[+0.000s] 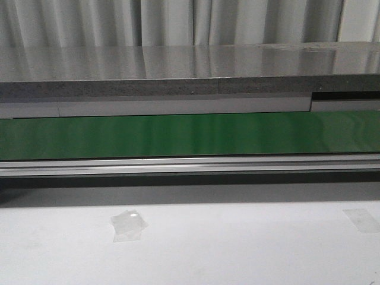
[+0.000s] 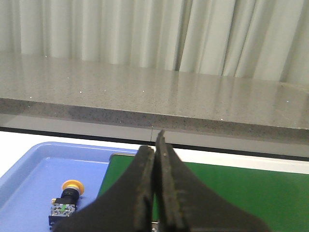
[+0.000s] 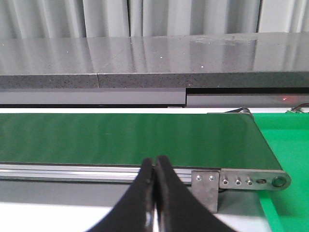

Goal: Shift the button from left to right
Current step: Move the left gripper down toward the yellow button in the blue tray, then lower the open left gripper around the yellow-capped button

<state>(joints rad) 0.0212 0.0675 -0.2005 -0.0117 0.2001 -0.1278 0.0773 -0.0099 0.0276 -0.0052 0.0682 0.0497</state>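
The button [image 2: 66, 199] is seen lying on its side in the blue tray [image 2: 29, 169], lower left of the left wrist view, beside the green belt [image 2: 241, 193]. A tipped body could be nudged away if approached with clenched jaws. The left gripper [image 2: 155, 159] is pressed together, empty; the right gripper [image 3: 155, 169] likewise, above the belt's rail.

We find the button [image 2: 66, 200] lying in the tray [image 2: 29, 169], just left of the conveyor belt [image 1: 190, 135]. Behind the belt runs the stone counter [image 1: 190, 68], curtains [image 1: 178, 21] beyond; the table [image 1: 237, 249] lies nearest.
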